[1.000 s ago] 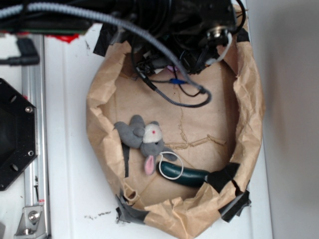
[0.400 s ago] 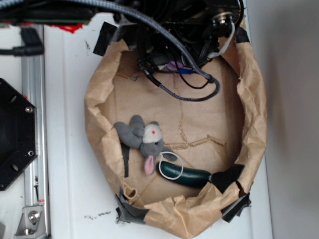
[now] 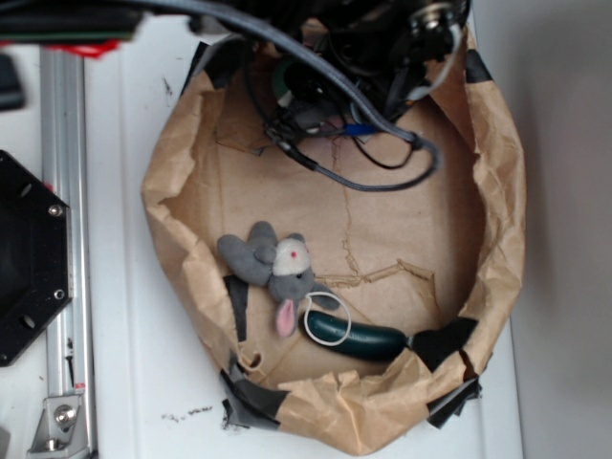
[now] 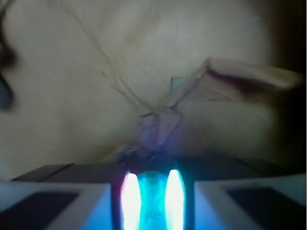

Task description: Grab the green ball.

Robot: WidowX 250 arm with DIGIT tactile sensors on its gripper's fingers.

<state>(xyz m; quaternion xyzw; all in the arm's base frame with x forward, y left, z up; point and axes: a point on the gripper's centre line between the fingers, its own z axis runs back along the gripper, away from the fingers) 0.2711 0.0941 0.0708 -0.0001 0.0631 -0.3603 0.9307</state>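
Green ball (image 4: pixel 153 201): you see it in the wrist view as a pale teal patch at the bottom centre, pinched between two glowing fingers (image 4: pixel 130 201). A sphere, so it has no long axis or heading you can read.
Tool (image 4: pixel 153 203): clamped on the green ball, fingers close together on both its sides. In the exterior view it sits at the top, buried under black cables (image 3: pixel 382 177).
Paper bag (image 3: pixel 497 220): rolled-down brown rim, lying open on the white worktop (image 3: pixel 124 335).
Plush mouse (image 3: pixel 277 268): grey, at the bag's lower left.
Cucumber toy (image 3: pixel 359 337): dark green, lying left to right just beside the mouse, well apart from the tool.
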